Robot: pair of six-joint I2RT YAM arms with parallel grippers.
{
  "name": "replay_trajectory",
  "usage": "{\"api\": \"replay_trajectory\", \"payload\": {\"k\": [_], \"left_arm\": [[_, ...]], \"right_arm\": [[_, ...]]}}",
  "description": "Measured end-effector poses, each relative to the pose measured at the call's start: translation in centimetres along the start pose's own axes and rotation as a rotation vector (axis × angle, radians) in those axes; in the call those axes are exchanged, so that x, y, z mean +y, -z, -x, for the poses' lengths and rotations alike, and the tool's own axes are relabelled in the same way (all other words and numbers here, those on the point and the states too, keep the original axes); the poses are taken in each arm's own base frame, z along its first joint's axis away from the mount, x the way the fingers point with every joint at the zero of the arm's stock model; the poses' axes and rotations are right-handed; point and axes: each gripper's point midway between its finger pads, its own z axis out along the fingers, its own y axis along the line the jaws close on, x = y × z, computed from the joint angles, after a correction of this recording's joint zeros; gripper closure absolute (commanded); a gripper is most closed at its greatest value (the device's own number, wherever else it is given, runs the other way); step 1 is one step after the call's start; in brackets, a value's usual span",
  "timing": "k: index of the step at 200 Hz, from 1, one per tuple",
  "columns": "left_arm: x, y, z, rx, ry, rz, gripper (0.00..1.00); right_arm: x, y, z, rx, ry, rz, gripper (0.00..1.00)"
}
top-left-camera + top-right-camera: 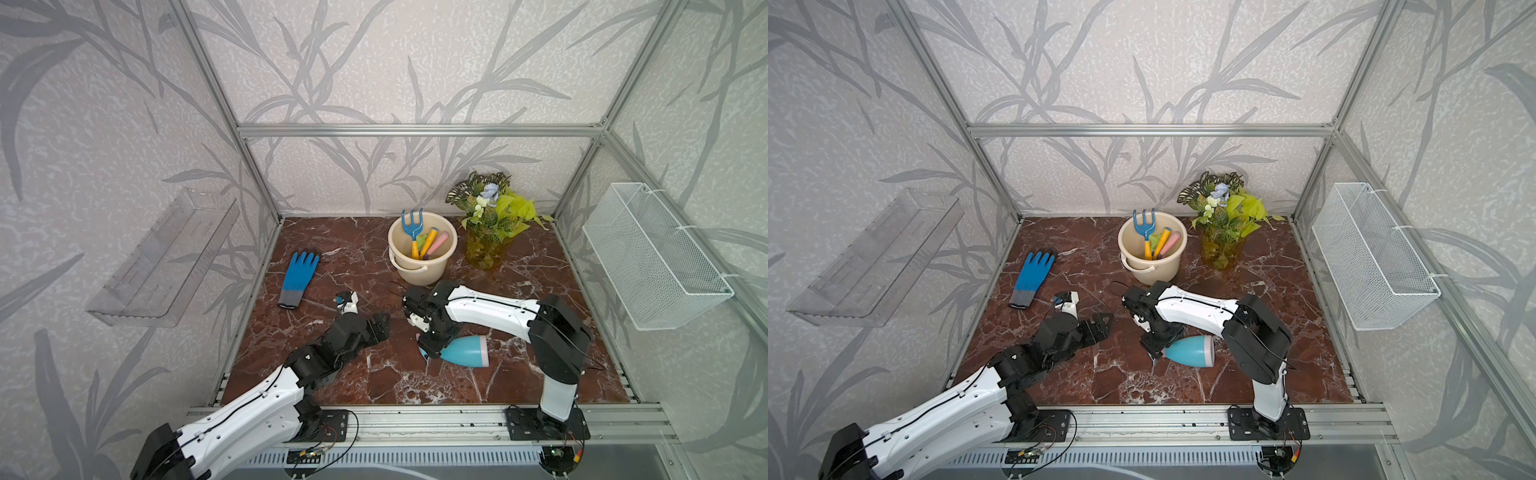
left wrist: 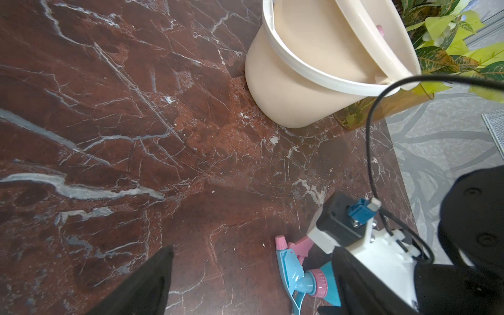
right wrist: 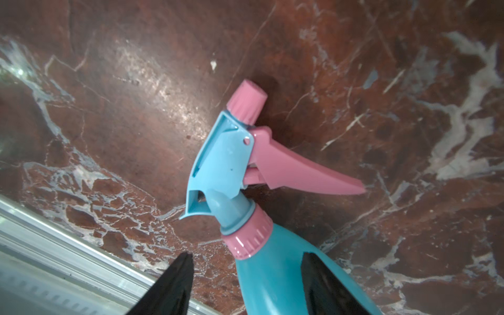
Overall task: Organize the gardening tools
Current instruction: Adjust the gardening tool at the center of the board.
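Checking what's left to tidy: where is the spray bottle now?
In both top views the spray bottle lies on its side on the table, right of centre, between the fingers of the right gripper, nearer the camera than the bucket.

In both top views I see a blue glove (image 1: 300,272) with a grey cuff lying flat left of centre on the red marble tabletop (image 1: 540,270). A cream bucket (image 1: 415,272) stands upright above centre, just beside a leafy plant (image 1: 494,212) in an amber vase (image 1: 484,251). A clear shelf (image 1: 162,257) hangs at far left of the frame, a white wire basket (image 1: 652,257) at far right.
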Motion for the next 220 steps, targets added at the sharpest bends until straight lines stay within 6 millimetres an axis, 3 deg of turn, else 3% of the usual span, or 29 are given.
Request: {"api": "replay_trajectory", "payload": {"k": [70,192,220], "left_arm": [[0.6,0.4,0.8,-0.028,0.029,0.007,0.08],[1.0,0.3,1.2,-0.037,0.046,0.018,0.09],[1.0,0.4,1.3,-0.038,0.049,0.016,0.08]], "right_arm": [[-0.3,-1.9,-0.2,0.064,0.068,-0.062,0.26],[-0.3,-3.5,-0.2,0.107,0.112,-0.103,0.38],[-0.5,-3.4,0.3,0.1,0.106,-0.118,0.5]]}}
